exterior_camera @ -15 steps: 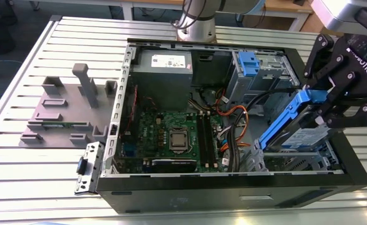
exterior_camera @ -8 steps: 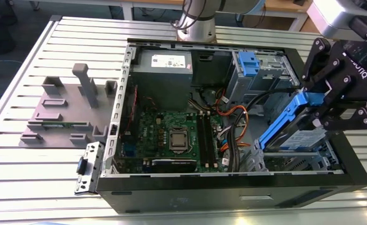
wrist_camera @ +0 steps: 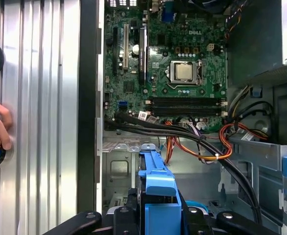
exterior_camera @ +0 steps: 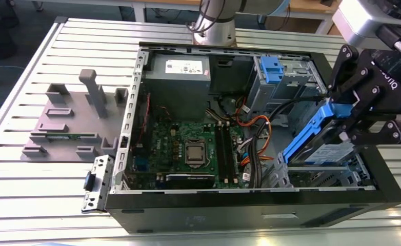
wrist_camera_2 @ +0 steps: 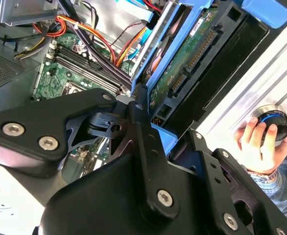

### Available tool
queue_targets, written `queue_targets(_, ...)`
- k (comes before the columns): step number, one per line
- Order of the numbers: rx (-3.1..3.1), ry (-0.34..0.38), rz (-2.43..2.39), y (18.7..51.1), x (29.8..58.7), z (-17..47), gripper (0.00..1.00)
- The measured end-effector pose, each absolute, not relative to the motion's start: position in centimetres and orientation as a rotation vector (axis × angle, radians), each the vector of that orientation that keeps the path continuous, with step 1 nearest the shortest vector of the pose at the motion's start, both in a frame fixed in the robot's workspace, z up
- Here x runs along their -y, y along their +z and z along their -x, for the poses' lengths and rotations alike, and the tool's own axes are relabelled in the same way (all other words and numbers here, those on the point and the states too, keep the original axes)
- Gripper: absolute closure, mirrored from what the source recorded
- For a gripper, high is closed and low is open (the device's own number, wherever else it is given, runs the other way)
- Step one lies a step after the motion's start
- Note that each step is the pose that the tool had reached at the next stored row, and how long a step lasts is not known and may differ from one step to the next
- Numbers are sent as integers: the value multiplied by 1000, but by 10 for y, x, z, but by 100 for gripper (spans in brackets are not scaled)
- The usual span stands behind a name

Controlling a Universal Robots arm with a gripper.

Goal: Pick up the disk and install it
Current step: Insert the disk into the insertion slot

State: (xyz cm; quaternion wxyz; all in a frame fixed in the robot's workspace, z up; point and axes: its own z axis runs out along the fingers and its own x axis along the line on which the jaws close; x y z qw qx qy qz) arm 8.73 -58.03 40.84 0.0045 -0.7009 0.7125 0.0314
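The disk, a silver-grey drive with a white-and-blue label in a bright blue bracket, hangs tilted over the drive bay in the near corner of the open computer case, at the exterior view's right. My gripper is shut on the disk's upper end. The second wrist view shows the disk's green underside and its connector, gripped between the black fingers. In the first wrist view the blue bracket sticks out from the gripper above the case floor.
Orange and black cables run beside the bay and next to the motherboard. A grey box with a white sticker and a blue latch piece sit at the case's far side. A grey fixture lies outside. A hand rests on a round knob.
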Motion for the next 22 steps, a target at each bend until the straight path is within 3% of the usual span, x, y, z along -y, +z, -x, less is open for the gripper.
queue_targets(22,-2232,98,2196,399,580,-87,63)
